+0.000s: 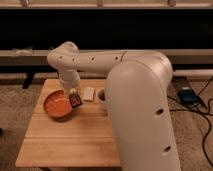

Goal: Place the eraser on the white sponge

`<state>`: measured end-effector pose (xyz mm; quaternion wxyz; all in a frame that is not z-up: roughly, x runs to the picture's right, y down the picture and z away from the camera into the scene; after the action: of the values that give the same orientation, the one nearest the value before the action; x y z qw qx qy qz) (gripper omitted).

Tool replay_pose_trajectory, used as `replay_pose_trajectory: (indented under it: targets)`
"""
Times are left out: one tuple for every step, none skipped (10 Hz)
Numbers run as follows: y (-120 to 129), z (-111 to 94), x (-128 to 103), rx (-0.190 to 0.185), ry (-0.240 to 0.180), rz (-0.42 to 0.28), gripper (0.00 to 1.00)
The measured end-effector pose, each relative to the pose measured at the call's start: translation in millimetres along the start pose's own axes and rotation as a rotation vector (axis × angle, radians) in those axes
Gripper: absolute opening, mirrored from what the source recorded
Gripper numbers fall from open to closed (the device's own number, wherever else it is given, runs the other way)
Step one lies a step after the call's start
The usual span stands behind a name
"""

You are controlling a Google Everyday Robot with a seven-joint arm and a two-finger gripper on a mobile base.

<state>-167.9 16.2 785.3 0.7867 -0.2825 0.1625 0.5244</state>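
My gripper (74,93) pinches the eraser (76,99), which hangs tilted just beside the sponge (89,94), on its bowl (54,107) side. I judge a short carry away from the bowl puts it over the sponge.

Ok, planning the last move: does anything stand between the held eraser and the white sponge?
Nothing visible does. The gripper, shut on the eraser, hangs at the orange bowl's right rim; the white sponge lies just to its right, only a strip of table between.
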Motion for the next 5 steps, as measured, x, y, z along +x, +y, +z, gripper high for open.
replay_pose_trajectory:
  targets:
    - [-5.7,4.1,-10.0,0.004,0.003,0.013,0.00]
    - [-12.3,9.0,-21.7,0.011,0.007,0.026,0.00]
    - [-22.2,16.7,-34.1,0.021,0.015,0.045,0.00]
    - [-29.9,24.9,-41.2,0.030,0.026,0.058,0.00]
    - [-35.9,38.2,-48.8,0.043,0.040,0.067,0.00]
